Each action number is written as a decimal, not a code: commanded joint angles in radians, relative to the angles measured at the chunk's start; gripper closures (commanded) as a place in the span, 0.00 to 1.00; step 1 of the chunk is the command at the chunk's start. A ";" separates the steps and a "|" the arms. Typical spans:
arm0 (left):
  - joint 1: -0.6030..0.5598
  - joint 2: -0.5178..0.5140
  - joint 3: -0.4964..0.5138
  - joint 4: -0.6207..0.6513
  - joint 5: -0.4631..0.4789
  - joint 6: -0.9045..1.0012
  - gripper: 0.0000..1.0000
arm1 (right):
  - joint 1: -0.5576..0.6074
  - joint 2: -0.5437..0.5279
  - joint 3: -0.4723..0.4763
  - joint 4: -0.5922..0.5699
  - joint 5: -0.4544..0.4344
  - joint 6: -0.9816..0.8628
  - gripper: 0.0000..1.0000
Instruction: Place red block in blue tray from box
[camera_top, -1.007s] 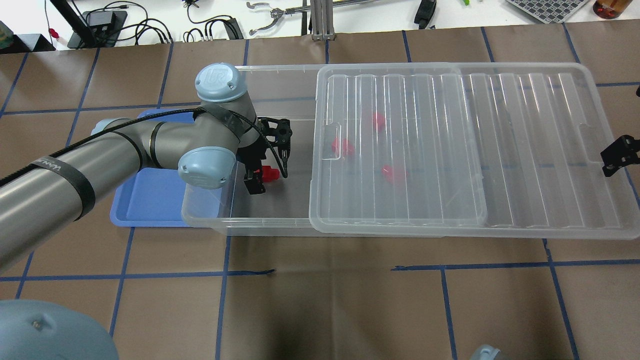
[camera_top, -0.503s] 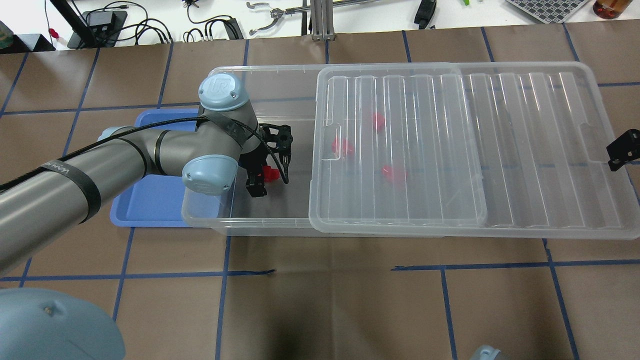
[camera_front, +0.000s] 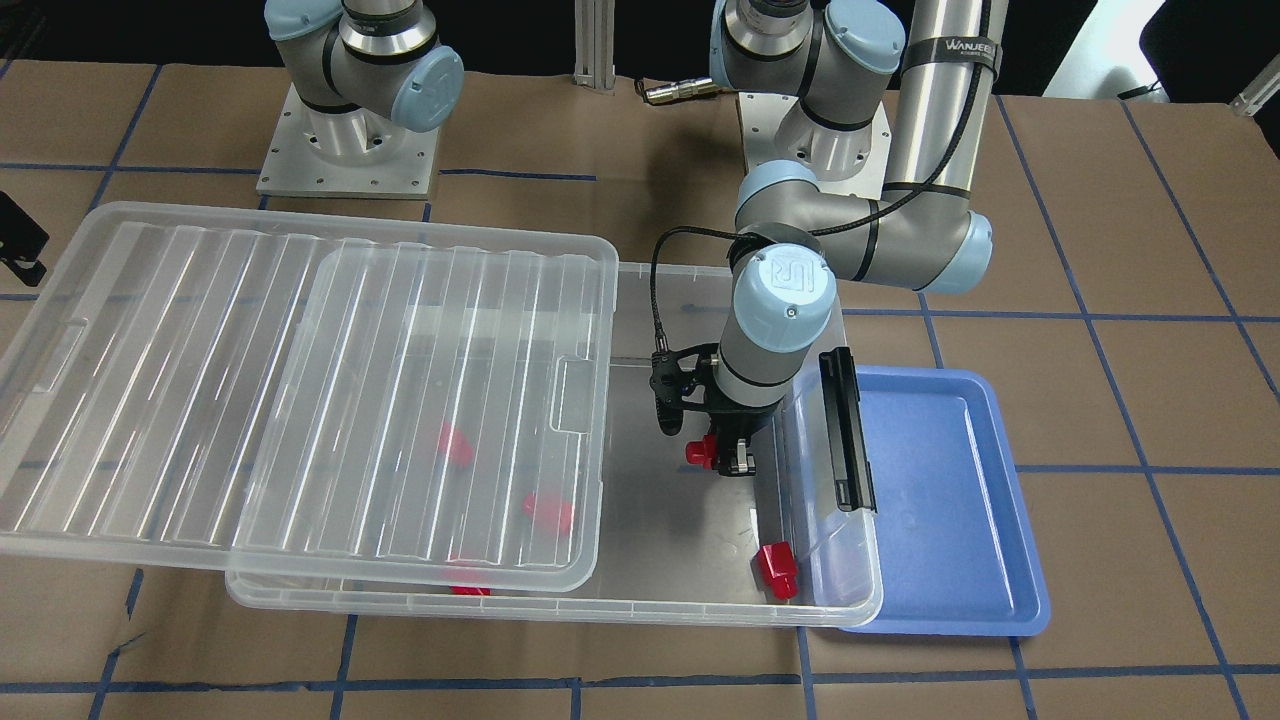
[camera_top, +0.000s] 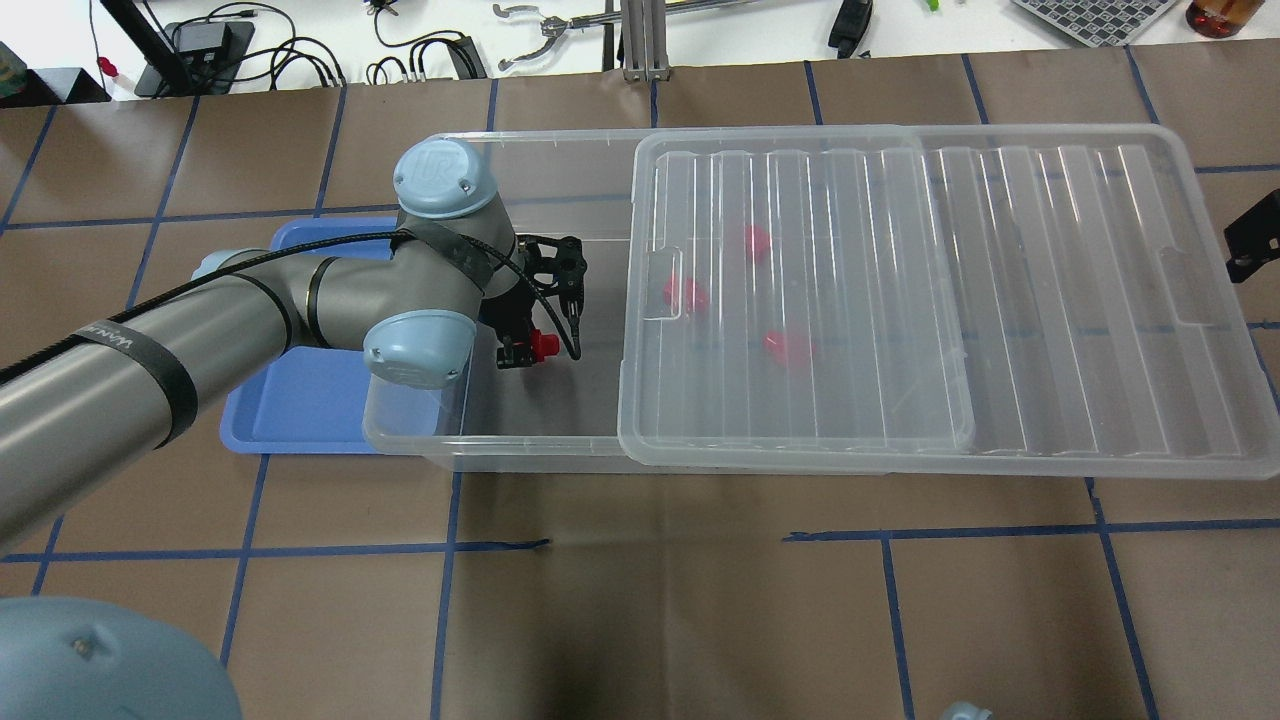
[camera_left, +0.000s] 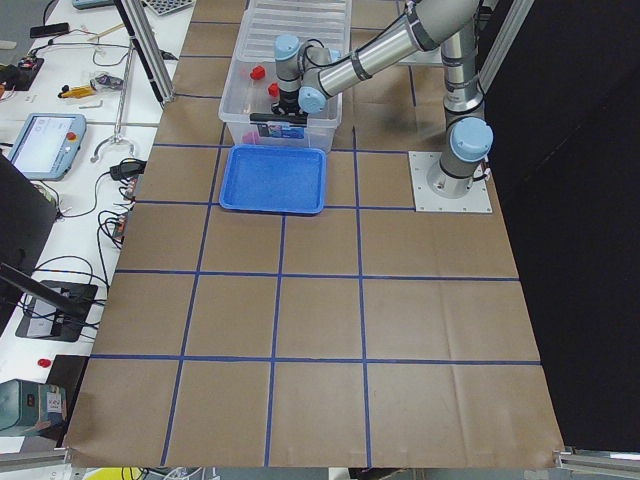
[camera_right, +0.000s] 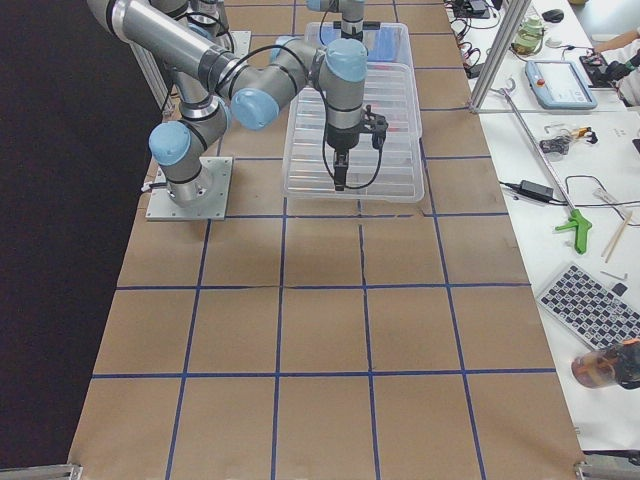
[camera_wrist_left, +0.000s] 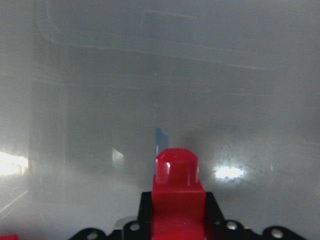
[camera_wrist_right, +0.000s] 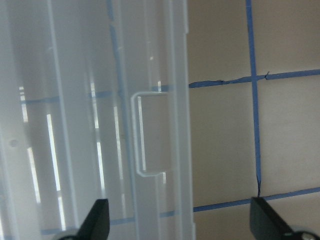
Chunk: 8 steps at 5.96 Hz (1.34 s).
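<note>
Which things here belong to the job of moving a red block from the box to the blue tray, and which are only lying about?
For the job: red block, held in the left gripper; box; blue tray.

Lying about: lid, slid partly off the box; other red blocks in the box; black latch clip; right gripper, open.

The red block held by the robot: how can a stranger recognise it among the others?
Find the clear box, whose lid is slid aside. At its open end, beside the blue tray, the left arm's fingers hold the red block; every other block lies loose.
</note>
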<state>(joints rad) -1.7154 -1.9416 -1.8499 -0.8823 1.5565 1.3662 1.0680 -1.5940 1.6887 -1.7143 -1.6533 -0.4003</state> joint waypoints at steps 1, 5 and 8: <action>0.011 0.109 0.026 -0.105 -0.003 -0.002 1.00 | 0.157 0.011 -0.168 0.219 0.021 0.194 0.00; 0.144 0.216 0.210 -0.455 0.005 0.182 1.00 | 0.442 0.016 -0.222 0.291 0.099 0.518 0.00; 0.304 0.208 0.174 -0.368 0.004 0.250 1.00 | 0.464 0.022 -0.222 0.291 0.119 0.540 0.00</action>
<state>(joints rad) -1.4544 -1.7252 -1.6521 -1.2909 1.5592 1.5702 1.5295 -1.5730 1.4666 -1.4236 -1.5352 0.1366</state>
